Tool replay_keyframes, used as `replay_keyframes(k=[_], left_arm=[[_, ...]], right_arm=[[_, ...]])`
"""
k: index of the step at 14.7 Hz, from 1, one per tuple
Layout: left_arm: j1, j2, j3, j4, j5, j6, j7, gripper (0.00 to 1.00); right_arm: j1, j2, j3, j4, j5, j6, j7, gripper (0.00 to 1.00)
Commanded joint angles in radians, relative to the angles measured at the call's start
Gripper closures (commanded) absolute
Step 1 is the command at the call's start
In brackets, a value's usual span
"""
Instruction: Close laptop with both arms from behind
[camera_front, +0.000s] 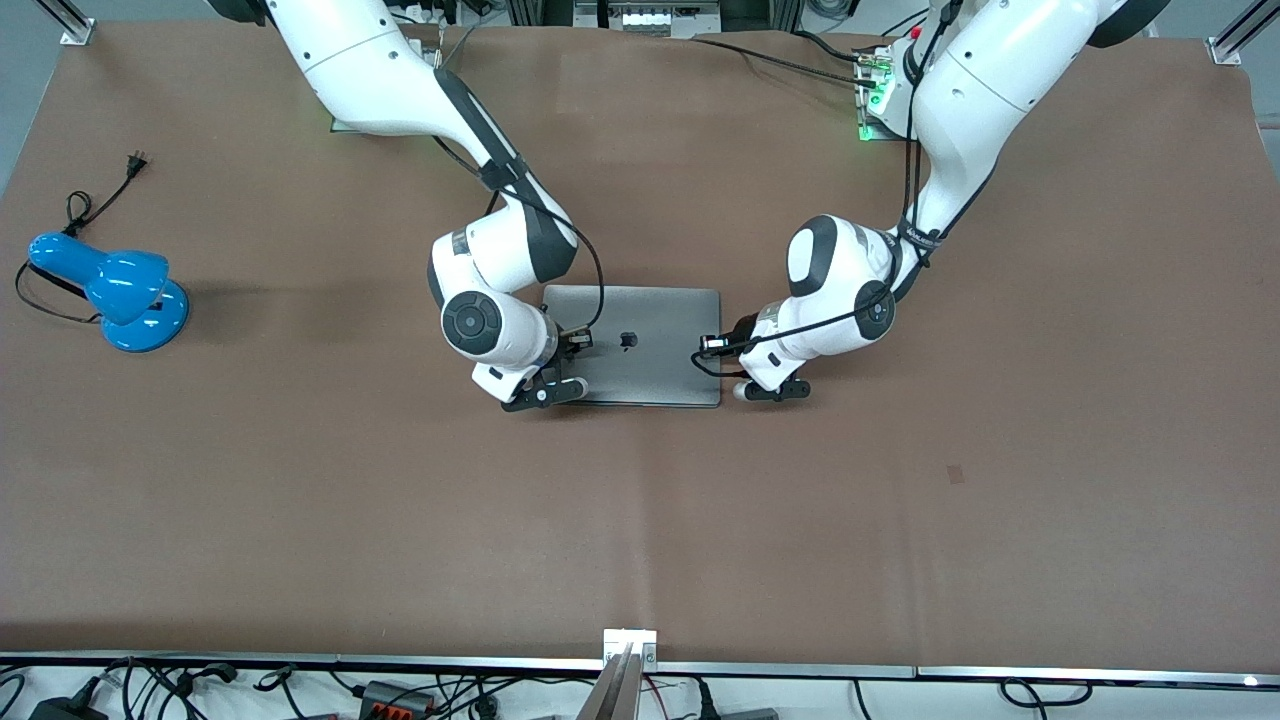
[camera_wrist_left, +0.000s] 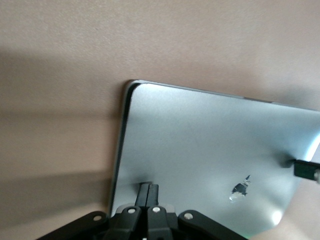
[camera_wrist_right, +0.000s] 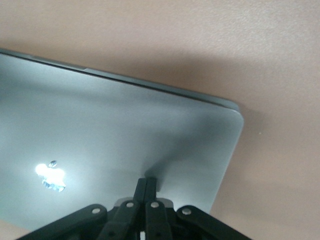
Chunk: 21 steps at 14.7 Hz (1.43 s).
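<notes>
The space-grey laptop (camera_front: 650, 365) lies in the middle of the table with its lid down flat and the black apple logo (camera_front: 629, 340) facing up. My right gripper (camera_front: 578, 341) is shut, and its fingertips rest on the lid near the edge toward the right arm's end; it also shows in the right wrist view (camera_wrist_right: 146, 183) on the lid (camera_wrist_right: 125, 125). My left gripper (camera_front: 712, 345) is shut, and its tips are on the lid at the edge toward the left arm's end, as the left wrist view (camera_wrist_left: 149, 188) shows on the lid (camera_wrist_left: 200, 135). Keys and screen are hidden.
A blue desk lamp (camera_front: 120, 290) with a black cord and plug (camera_front: 135, 160) stands toward the right arm's end of the table. A box with a green light (camera_front: 875, 95) sits by the left arm's base. Brown mat (camera_front: 640, 520) covers the table.
</notes>
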Motion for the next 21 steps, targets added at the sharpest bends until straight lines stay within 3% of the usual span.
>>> replay_keyframes(k=[1, 8, 12, 14, 16, 20, 21], left_arm=[[-0.011, 0.040, 0.018, 0.046, 0.051, 0.004, 0.007, 1.00], [0.001, -0.010, 0.017, 0.040, 0.054, -0.016, -0.028, 1.00], [0.010, -0.117, 0.017, 0.032, 0.054, -0.168, -0.101, 1.00], [0.050, -0.186, 0.017, 0.035, 0.056, -0.299, -0.148, 0.97], [0.090, -0.269, 0.018, 0.036, 0.059, -0.428, -0.148, 1.00], [0.203, -0.487, 0.017, 0.049, 0.112, -0.720, -0.150, 1.00], [0.226, -0.542, 0.017, 0.070, 0.132, -0.798, -0.150, 1.00]], right_arm=[[-0.002, 0.035, -0.004, 0.029, -0.010, 0.023, -0.002, 1.00], [-0.002, 0.043, -0.006, 0.029, -0.010, 0.030, -0.002, 1.00], [0.006, 0.014, -0.043, 0.055, -0.010, 0.023, 0.006, 1.00], [0.005, -0.040, -0.069, 0.057, -0.010, -0.008, 0.006, 1.00], [0.014, -0.092, -0.125, 0.059, -0.010, -0.071, 0.006, 1.00], [0.006, -0.205, -0.201, 0.059, -0.020, -0.225, 0.004, 1.00], [0.005, -0.233, -0.224, 0.060, -0.031, -0.267, 0.004, 0.92]])
